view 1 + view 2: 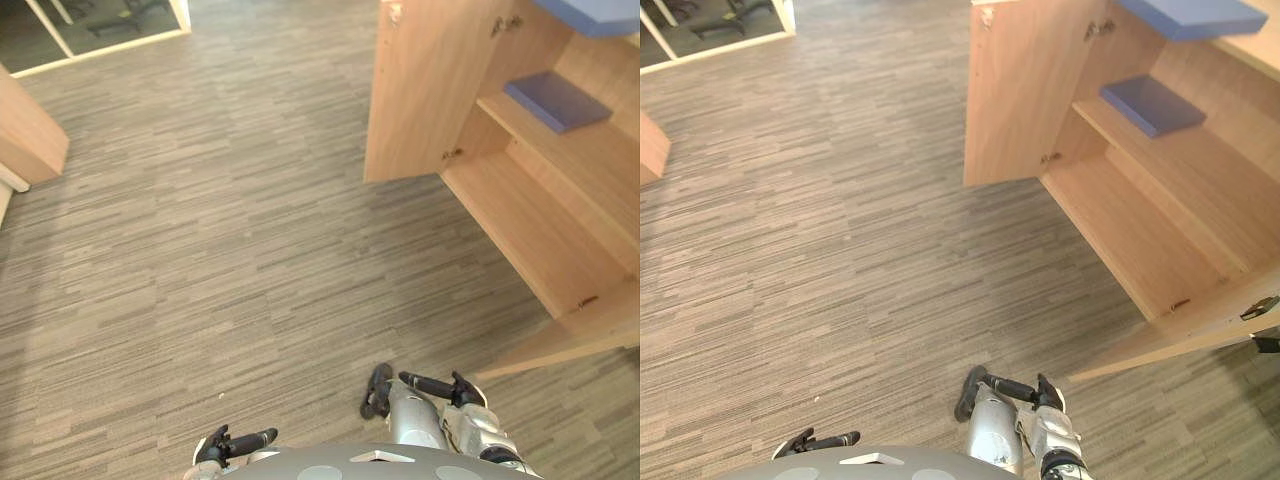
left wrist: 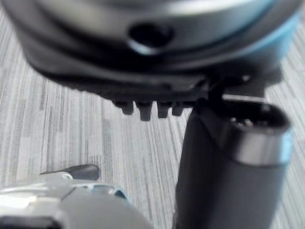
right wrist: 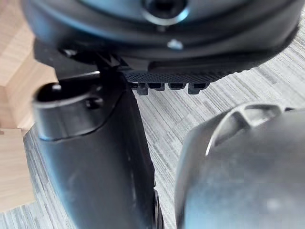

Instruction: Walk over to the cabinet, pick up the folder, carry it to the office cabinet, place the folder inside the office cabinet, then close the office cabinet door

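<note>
Here, the left hand (image 1: 232,442) hangs above the striped floor (image 1: 200,250), fingers loosely extended, holding nothing. The right hand (image 1: 440,387) is likewise slack and empty. Further right, the office cabinet (image 1: 560,240) has its door (image 1: 425,90) swung wide, and the blue folder (image 1: 556,100) lies flat on a shelf (image 1: 590,160) inside.

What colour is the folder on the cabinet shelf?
The folder is blue, clearest in the right eye view.
</note>
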Controlling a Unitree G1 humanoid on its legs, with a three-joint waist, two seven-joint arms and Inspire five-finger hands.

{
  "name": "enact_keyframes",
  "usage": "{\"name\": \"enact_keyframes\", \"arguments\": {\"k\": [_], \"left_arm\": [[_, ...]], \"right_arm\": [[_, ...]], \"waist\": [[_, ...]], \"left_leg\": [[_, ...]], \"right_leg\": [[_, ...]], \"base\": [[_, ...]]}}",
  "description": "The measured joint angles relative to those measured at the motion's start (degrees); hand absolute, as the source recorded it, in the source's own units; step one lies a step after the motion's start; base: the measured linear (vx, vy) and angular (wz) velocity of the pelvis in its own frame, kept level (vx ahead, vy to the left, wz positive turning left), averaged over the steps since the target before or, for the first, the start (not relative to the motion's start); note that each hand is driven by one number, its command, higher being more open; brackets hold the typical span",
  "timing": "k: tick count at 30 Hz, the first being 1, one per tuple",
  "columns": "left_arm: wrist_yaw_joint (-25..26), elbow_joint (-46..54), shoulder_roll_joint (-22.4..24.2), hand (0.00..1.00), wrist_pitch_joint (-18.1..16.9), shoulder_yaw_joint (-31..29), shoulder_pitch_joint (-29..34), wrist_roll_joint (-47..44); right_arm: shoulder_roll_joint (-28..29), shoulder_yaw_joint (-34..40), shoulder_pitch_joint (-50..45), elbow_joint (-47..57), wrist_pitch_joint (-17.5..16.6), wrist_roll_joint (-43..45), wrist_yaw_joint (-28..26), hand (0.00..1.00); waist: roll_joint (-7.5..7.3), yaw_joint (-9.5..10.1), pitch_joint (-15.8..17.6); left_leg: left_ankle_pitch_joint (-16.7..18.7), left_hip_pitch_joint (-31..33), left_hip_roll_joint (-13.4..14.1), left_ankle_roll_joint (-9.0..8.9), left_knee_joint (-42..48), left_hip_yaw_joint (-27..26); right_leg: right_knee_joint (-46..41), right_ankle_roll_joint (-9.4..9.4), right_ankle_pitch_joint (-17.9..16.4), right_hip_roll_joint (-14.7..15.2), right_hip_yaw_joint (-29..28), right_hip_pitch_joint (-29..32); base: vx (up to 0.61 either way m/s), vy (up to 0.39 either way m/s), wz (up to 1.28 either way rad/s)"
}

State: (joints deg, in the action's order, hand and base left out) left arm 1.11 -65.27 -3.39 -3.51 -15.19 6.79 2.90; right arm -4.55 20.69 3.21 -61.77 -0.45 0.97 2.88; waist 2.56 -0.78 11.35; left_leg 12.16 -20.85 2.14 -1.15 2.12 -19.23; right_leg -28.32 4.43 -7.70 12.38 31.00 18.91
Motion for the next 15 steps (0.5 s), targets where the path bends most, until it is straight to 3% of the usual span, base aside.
{"name": "enact_keyframes", "arguments": {"k": [3, 5, 6, 7, 9, 11, 13, 15], "left_arm": [[-0.15, 0.85, 0.76, 1.00, -0.05, -0.89, -0.81, 0.11], [-0.36, 1.47, 0.71, 1.00, -0.09, -1.42, -0.89, -0.37], [-0.40, 1.66, 0.71, 1.00, -0.08, -1.38, -0.49, -0.59], [-0.43, 2.26, 0.87, 1.00, -0.23, -1.83, 0.18, -0.72], [-0.15, 1.92, 2.18, 1.00, 0.28, -3.29, 0.73, -1.22], [-0.33, 2.91, 2.27, 1.00, -0.25, -3.94, 1.88, -3.71], [-0.28, 3.66, 2.29, 1.00, -0.52, -4.01, 1.84, -5.52], [0.22, 3.98, 2.84, 1.00, -0.96, -5.44, 1.82, -7.04]], "right_arm": [[0.60, 1.40, -0.29, -0.74, 0.13, 0.00, 0.00, 1.00], [1.36, 1.96, -0.41, -1.71, 0.20, 0.11, 0.05, 1.00], [1.54, 1.71, -1.08, -1.67, 0.27, 0.50, 0.07, 1.00], [1.77, 1.10, -1.33, -1.67, 0.36, 0.56, 0.04, 1.00], [0.73, 0.68, -1.19, -2.48, 0.47, 0.74, -0.02, 1.00], [0.74, 0.25, -1.24, -3.33, 0.99, 2.15, 0.46, 1.00], [0.27, 0.20, -0.98, -4.67, 1.24, 2.23, 0.50, 1.00], [-0.23, 0.07, -0.37, -5.53, 1.36, 2.21, 0.55, 1.00]], "waist": [[0.52, -1.08, -0.63], [0.33, -0.79, -0.93], [0.99, -0.72, -1.85], [1.16, -0.37, -2.08], [3.21, 0.63, -2.72], [2.22, 1.47, -2.79], [1.73, 2.40, -2.78], [1.85, 2.93, -2.77]], "left_leg": [[0.13, -0.34, 4.90, -0.49, 6.00, 0.43], [-0.76, 3.28, 9.05, -2.28, 18.49, 1.11], [-3.37, 8.58, 12.79, -4.70, 30.56, 2.98], [-5.66, 13.08, 15.90, -7.10, 43.21, 4.40], [-5.72, 17.52, 18.96, -7.94, 56.11, 4.56], [-3.35, 21.96, 18.95, -6.00, 61.32, 1.02], [-1.44, 24.67, 17.75, -4.89, 57.86, -0.58], [0.12, 28.53, 16.15, -3.77, 47.96, 0.50]], "right_leg": [[0.05, -0.13, -4.99, -3.25, 2.63, -4.26], [3.25, -0.73, -7.25, -5.32, 5.96, -8.68], [4.75, -0.85, -8.51, -6.13, 9.40, -11.93], [6.26, 0.58, -6.95, -8.87, 8.03, -13.48], [9.80, 0.81, -6.45, -13.40, 4.68, -16.36], [15.04, 0.25, -5.40, -15.78, -0.87, -21.44], [17.47, -0.14, -4.54, -15.80, -4.92, -23.71], [21.11, -0.47, -2.54, -15.74, -10.05, -26.32]], "base": [[0.27, -0.321, 0.07], [0.22, -0.240, -0.15], [0.30, -0.140, -0.47], [0.31, -0.136, -0.70], [0.23, -0.109, -1.14], [0.23, -0.063, -1.33], [0.16, -0.008, -1.22], [0.19, 0.055, -1.37]]}}
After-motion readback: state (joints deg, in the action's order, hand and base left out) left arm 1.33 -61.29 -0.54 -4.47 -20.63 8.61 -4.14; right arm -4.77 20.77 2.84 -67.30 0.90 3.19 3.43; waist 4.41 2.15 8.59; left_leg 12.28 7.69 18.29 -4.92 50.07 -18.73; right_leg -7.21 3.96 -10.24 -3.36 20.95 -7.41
